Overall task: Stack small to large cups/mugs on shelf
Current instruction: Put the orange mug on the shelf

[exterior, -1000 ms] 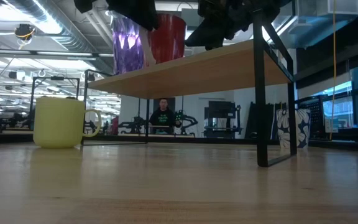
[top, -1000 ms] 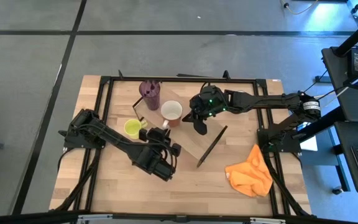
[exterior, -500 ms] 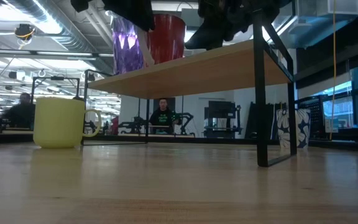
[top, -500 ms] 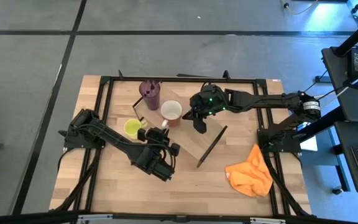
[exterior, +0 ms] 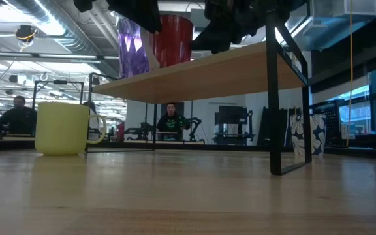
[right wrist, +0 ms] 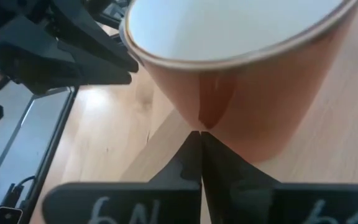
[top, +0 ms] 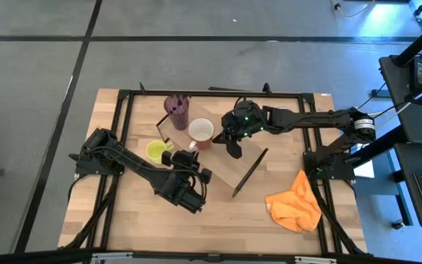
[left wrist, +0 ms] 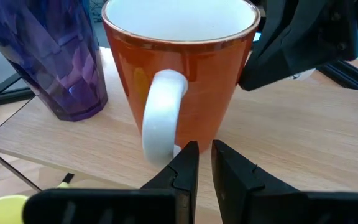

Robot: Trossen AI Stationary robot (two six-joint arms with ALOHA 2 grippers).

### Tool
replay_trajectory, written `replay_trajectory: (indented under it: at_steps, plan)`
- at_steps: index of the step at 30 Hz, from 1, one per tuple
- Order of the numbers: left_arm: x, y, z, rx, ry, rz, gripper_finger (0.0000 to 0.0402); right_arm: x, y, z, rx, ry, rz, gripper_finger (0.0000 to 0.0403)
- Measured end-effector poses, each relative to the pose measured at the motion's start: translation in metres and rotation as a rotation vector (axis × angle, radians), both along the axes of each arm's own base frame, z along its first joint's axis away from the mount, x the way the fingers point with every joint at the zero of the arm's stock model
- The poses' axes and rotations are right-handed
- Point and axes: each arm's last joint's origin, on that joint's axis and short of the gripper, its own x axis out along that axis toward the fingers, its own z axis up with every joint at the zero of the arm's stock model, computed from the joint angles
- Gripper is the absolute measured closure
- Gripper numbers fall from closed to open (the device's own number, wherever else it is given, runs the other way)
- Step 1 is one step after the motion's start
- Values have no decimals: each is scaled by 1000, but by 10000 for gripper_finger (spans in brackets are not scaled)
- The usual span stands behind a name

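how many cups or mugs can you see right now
3. The purple tumbler and the orange-brown mug stand side by side on the shelf. The yellow-green mug sits on the table beside the shelf. Another may be hidden behind the arms.

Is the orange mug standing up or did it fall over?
Standing up. The orange mug sits on its base on the shelf, open mouth facing up, beside the purple tumbler.

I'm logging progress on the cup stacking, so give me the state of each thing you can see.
Purple tumbler: upright on the shelf.
Orange mug: upright on shelf, beside tumbler, empty.
Yellow-green mug: upright on the table, not shelved.
Left claw: slightly open, at the orange mug's handle.
Right claw: shut, against the orange mug's side.
Orange cloth: crumpled on table.
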Motion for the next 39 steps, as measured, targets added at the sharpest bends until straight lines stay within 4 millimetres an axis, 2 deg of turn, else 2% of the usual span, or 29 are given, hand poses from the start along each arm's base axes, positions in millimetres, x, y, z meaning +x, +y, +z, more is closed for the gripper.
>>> replay_trajectory:
  at_steps: [39]
  plan:
    - [-4,1,1,44,39,-2,363,-1,-1,-2,-28,22,-10,400]
